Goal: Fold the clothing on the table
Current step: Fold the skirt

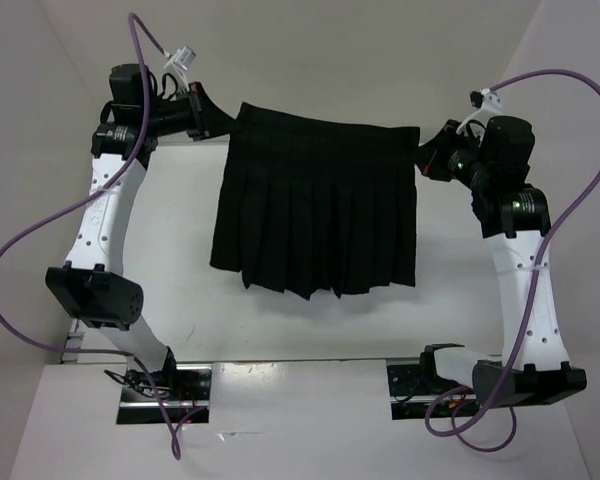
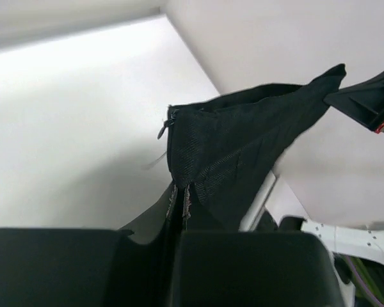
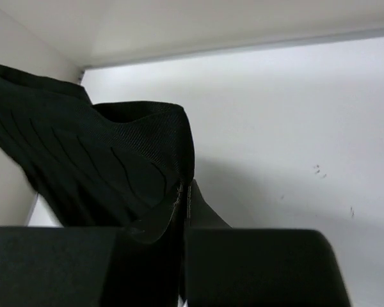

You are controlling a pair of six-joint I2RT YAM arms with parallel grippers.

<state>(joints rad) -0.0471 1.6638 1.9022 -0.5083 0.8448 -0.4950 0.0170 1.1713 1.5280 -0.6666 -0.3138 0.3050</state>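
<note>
The left gripper (image 1: 220,122) is clamping its jaws tight on the left corner of the waistband of the clothing (image 1: 318,205), pinching the cloth between the fingertips. The clothing, a black pleated skirt, is stretching from this gripper across to the right gripper (image 1: 427,152), whose jaws are clamped in the same way on the opposite waistband corner. The waistband is running taut between the two grippers. The pleated body is hanging from it toward the arm bases, over the table (image 1: 180,300). The wrist views are showing both held corners raised off the surface. Whether the hem is resting on the table cannot be told.

Judged step: the skirt is being held up and spread, ready for a first fold. The next move is calling for both grippers to travel together, at matched height and spacing, so that the waistband comes down toward the hem without sagging. Uneven travel is likely to skew the pleats.

A purple cable (image 1: 40,240) is looping outboard of the left gripper. Two metal plates (image 1: 165,392) are lying well behind both grippers, at the arm bases. A second cable (image 1: 590,130) is arching outboard of the right gripper. The white walls (image 1: 330,40) are standing just beyond the grippers and are limiting any reach farther out.
</note>
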